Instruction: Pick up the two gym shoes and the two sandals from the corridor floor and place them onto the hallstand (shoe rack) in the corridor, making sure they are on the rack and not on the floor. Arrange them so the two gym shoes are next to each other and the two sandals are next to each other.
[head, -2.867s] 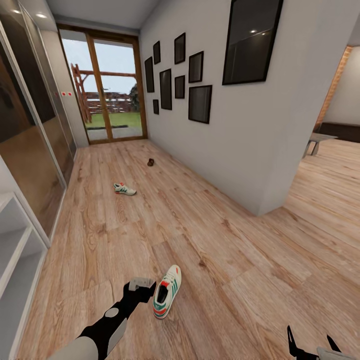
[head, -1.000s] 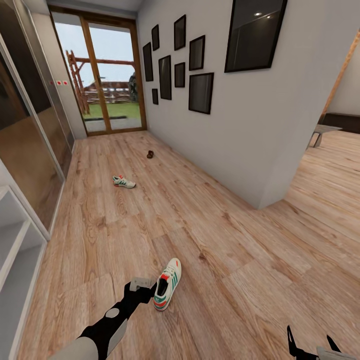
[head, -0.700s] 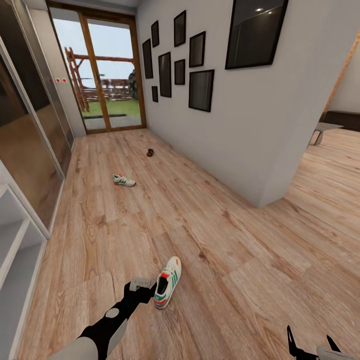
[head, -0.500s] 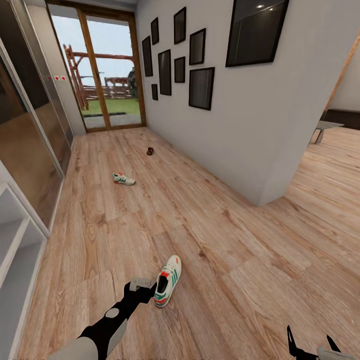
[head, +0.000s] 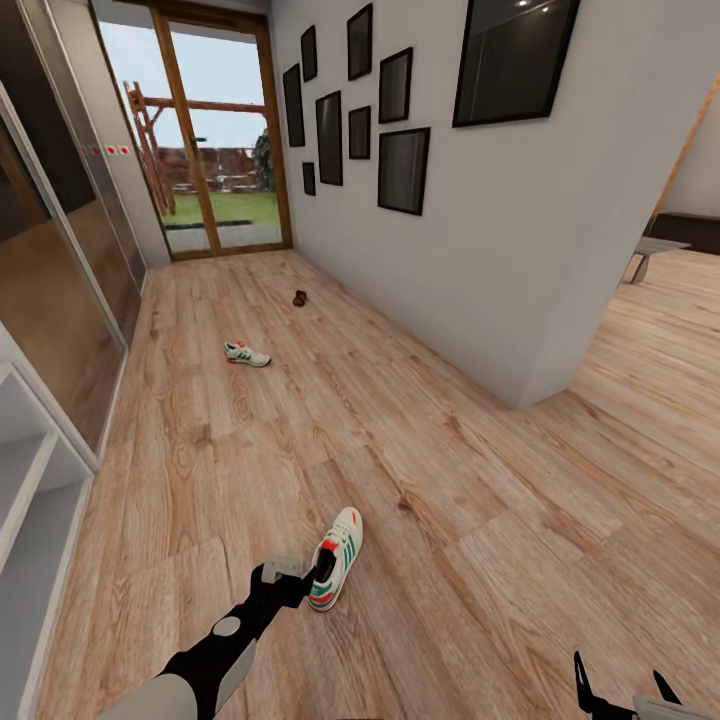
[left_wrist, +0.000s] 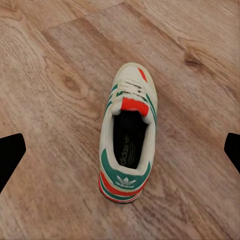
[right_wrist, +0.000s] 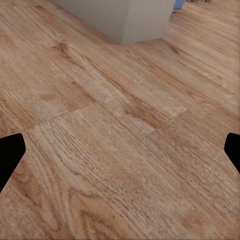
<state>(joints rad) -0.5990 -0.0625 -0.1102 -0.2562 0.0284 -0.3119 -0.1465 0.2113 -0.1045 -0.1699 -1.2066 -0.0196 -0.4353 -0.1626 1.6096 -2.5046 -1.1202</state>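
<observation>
A cream gym shoe (head: 335, 557) with green stripes is seen lying on the corridor floor (head: 450, 470) at the lower centre of the head view, just beside the left pincer (head: 283, 572), whose fingers are spread wide apart around nothing in the left wrist view. A second gym shoe (head: 246, 353) lies further up the frame, with a small dark sandal (head: 299, 298) beyond it, and the pale hallstand (head: 30, 500) is seen at the left edge. The right pincer (head: 622, 690), at the lower right corner, is held released over bare planks.
</observation>
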